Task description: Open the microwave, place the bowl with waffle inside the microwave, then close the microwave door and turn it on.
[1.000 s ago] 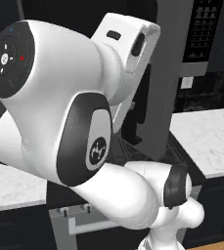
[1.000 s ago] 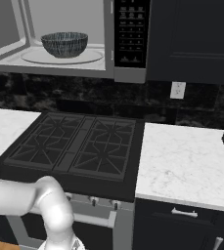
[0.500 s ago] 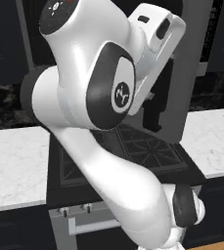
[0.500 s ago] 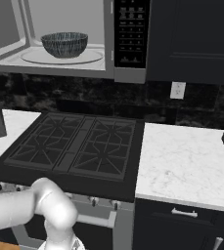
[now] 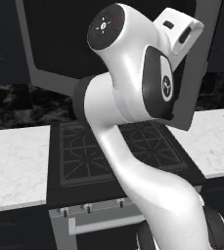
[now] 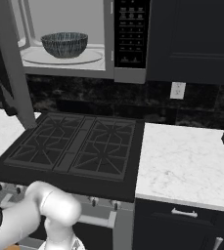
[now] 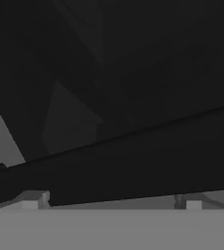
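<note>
Bowl (image 6: 64,44) sits on the turntable inside the microwave (image 6: 108,73), door (image 5: 59,49) half open; gripper's grip can't be judged.

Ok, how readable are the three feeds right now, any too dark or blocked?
Hand view: almost all black, close against dark glass, nothing sharp. Left base view: the arm blocks the middle. Right base view: evenly lit, bowl in the microwave reads clearly.
</note>
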